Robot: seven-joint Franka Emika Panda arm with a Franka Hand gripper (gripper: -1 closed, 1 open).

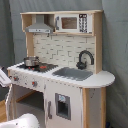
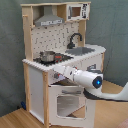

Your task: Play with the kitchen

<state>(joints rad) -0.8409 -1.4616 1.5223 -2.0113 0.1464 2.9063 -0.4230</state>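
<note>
Where the first exterior view looks on, the kitchen (image 1: 62, 67) fills the frame, a metal pot (image 1: 31, 61) on its stovetop beside the sink (image 1: 73, 73). In the second exterior view, the gripper (image 2: 59, 75) (its fingers' state I cannot tell) is backing away from the knob panel above the oven door (image 2: 66, 104).

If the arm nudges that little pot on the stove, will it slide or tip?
The pot looks small, shiny and probably light, so it would likely slide on the smooth stovetop. It sits low and wide, so tipping seems unlikely.
</note>
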